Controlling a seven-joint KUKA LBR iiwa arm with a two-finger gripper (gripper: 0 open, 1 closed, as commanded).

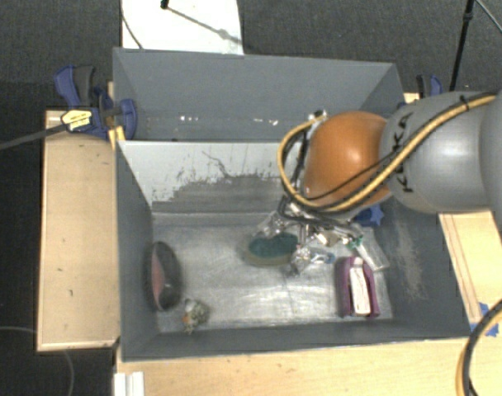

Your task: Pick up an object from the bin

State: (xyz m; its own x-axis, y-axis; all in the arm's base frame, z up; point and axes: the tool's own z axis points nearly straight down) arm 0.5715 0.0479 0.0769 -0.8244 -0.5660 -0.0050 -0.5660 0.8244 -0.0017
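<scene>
The hand is low in the middle of the grey metal bin, just right of a flat, round teal disc with no clear long axis. Its opening I cannot tell.

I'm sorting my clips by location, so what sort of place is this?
Most likely a robotics lab's bin-picking test cell: a KUKA arm reaches into a grey metal bin holding a few odd loose things, such as a teal round disc and a purple packet.
</scene>
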